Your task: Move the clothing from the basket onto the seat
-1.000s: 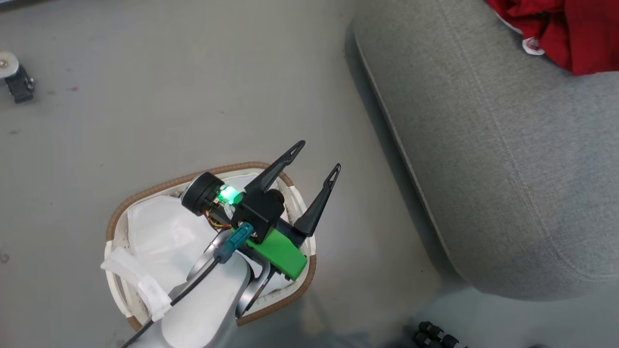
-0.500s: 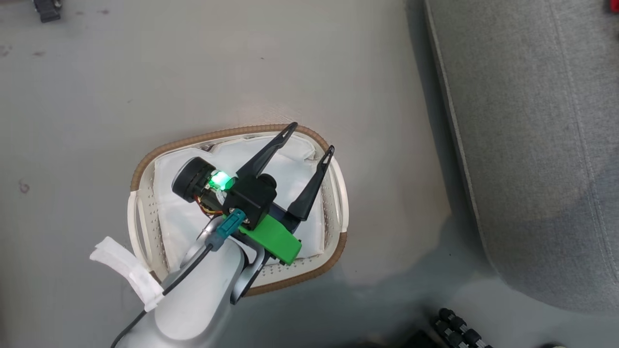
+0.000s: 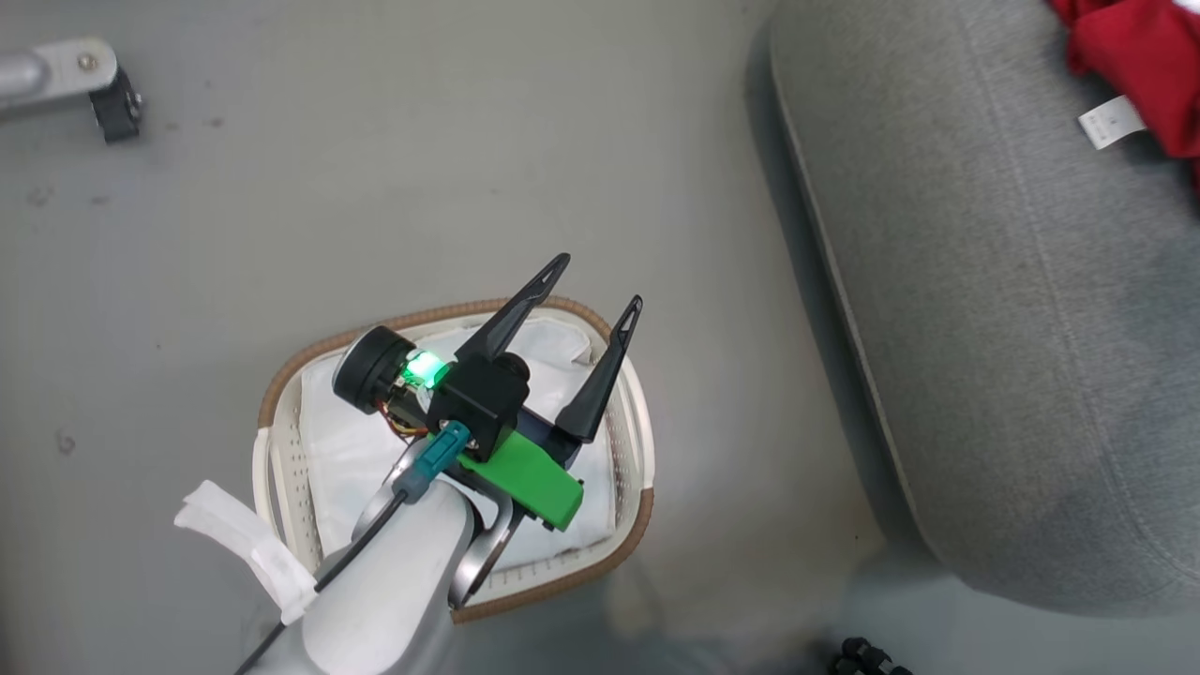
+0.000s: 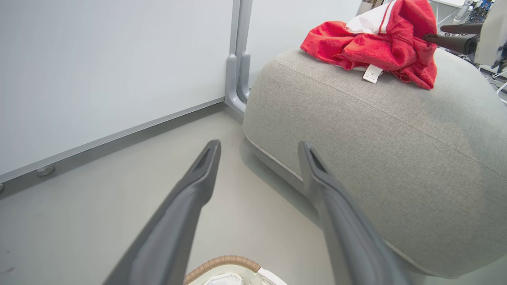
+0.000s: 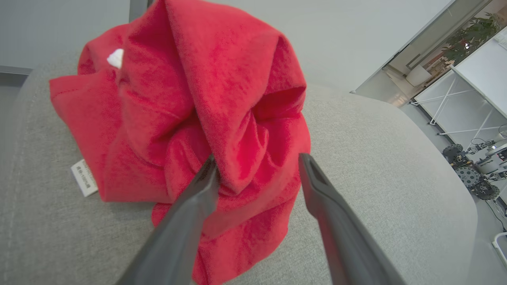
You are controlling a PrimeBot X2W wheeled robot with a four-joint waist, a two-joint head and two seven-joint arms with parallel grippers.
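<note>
The basket [image 3: 270,405] sits on the floor with its white liner [image 3: 347,441] showing inside. My left gripper [image 3: 600,279] hangs open above its far end, nothing between the fingers; in the left wrist view that gripper [image 4: 259,145] points past the basket rim [image 4: 222,261] towards the seat [image 4: 376,118]. Red clothing [image 4: 380,43] lies bunched on top of the seat [image 3: 984,328], at the head view's top right [image 3: 1144,56]. My right gripper [image 5: 257,160] is open over the seat [image 5: 376,158], its fingers straddling a fold of the clothing [image 5: 190,99].
A castor on a metal leg [image 3: 94,84] stands on the floor at the far left. A white wall panel with a metal post [image 4: 237,59] runs behind the seat. Black wheeled parts [image 5: 471,170] and white tables lie beyond the seat.
The head camera swung back and forth, so the whole picture shifted. My left gripper kept its open pose over the basket. The red clothing is back in the top right corner.
</note>
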